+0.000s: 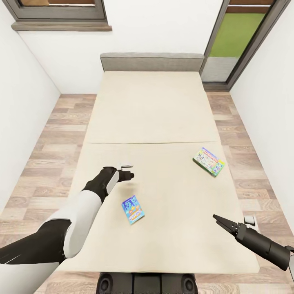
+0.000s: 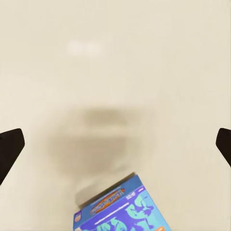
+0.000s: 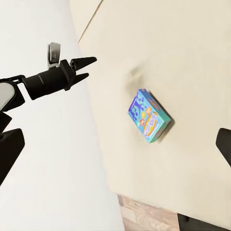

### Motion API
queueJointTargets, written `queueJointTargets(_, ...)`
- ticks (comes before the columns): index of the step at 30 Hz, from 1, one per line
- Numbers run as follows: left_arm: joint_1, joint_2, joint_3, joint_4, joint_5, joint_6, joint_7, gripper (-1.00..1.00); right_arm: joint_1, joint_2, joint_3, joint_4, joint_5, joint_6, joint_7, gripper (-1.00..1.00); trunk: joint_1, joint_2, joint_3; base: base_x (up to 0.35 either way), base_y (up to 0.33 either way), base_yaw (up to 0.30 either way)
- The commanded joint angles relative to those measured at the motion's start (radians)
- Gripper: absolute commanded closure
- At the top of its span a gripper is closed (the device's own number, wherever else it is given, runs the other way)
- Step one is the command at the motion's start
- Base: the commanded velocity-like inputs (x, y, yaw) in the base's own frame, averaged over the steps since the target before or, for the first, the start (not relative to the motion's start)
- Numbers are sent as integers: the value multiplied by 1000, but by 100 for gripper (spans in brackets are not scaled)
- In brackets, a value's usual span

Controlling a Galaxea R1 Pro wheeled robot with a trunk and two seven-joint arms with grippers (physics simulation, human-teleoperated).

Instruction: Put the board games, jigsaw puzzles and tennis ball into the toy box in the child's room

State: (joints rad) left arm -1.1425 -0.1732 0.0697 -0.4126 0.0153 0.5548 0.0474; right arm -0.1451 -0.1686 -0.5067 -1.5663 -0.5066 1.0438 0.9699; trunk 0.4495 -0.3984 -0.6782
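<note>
Currently hovering over bed (image 1: 155,106) | left gripper (image 1: 127,171) spread wide, empty, centre-left | blue board game (image 1: 133,210) lying lower-centre, 2nd box (image 1: 208,161) right | right gripper (image 1: 218,220) spread wide | risk: descending off-centre, nudging box away.

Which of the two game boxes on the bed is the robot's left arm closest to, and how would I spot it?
Start at the wide cream bed that runs away from the robot. On its near half, just on the robot's side of the left gripper, lies a small blue board game. The other game box lies further right and is white with green edges; this one is mostly blue with an orange logo.
</note>
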Motion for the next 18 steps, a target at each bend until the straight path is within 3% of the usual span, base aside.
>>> queueJointTargets(1, 0, -1, 7, -2, 2, 5, 3, -100, -1, 0, -1, 0, 4, 3, 6, -100, 0, -2, -3, 0, 0, 0)
queueJointTargets(18, 0, -1, 7, -3, 2, 13, 7, -100, -1, 0, -1, 7, 3, 3, 6, -100, 0, -2, -31, 0, 0, 0)
